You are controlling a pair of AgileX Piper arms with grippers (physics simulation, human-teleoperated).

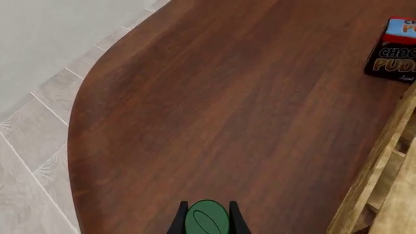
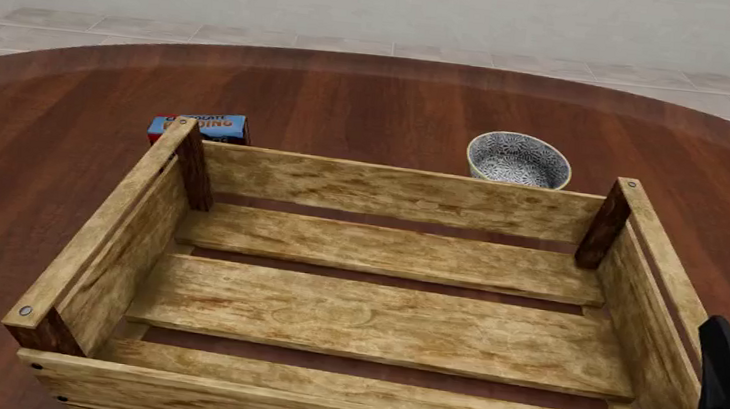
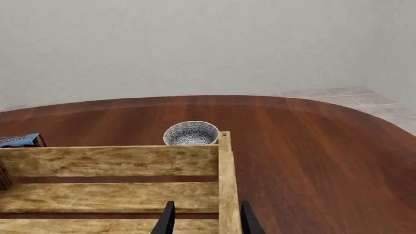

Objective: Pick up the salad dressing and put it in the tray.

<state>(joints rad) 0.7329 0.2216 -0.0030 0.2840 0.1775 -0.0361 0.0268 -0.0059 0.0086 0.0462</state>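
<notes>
Now the left gripper (image 1: 206, 225) pinches the green cap of the bottle (image 1: 206, 219), out over the table (image 1: 215, 107) just left of the crate (image 2: 368, 320). Such a slim bottle is likely light, hard and slippery, so lower on its body looks safer. The right gripper (image 3: 206, 217) is spread over the crate's right wall.

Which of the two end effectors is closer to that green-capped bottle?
Left. Its end effector has a finger on each side of the salad dressing cap. The right end effector straddles the tray wall, no bottle in sight.
</notes>
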